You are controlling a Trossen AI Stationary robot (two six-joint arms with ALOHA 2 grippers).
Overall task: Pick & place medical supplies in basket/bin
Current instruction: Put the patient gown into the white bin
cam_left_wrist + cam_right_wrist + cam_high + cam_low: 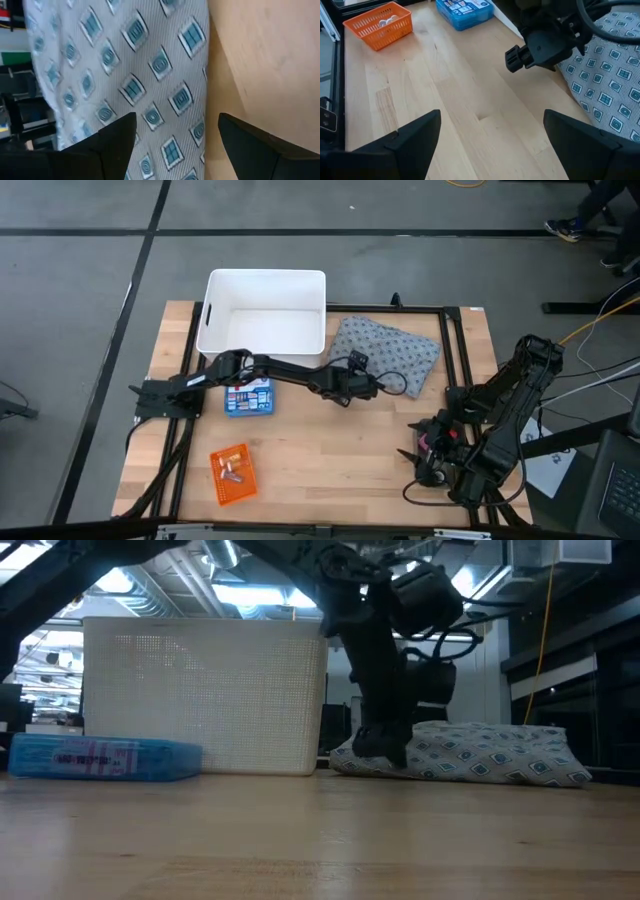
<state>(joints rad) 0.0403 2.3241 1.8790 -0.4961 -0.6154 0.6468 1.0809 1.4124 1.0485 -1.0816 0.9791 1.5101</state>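
The grey dotted pillow-like pack [395,350] lies flat on the table, right of the white tub [265,275]. My left gripper [378,388] reaches across the table to the pack's near-left edge and is low and open. In the left wrist view [175,117] one finger stands over the pack [130,65] and the other over bare wood. The low view shows that gripper [382,748] down at the pack's end [490,755]. My right gripper [420,452] waits open over the table's near right part [490,115]. The orange basket [232,475] holds small pieces. The dark tray is out of view. My left gripper comes at the pack's near-left edge [200,95] from above, slanting toward the right. Its open fingers stand either side of that edge. I cannot tell whether a finger touches the cloth. The pack lies flat on the table.
A blue box [248,398] lies under my left arm, near the tub's front wall [200,690]. Black frame rails [452,350] run around the table's edges, one just right of the pack. Bare wood [470,100] stretches between the orange basket [379,22] and my right gripper.
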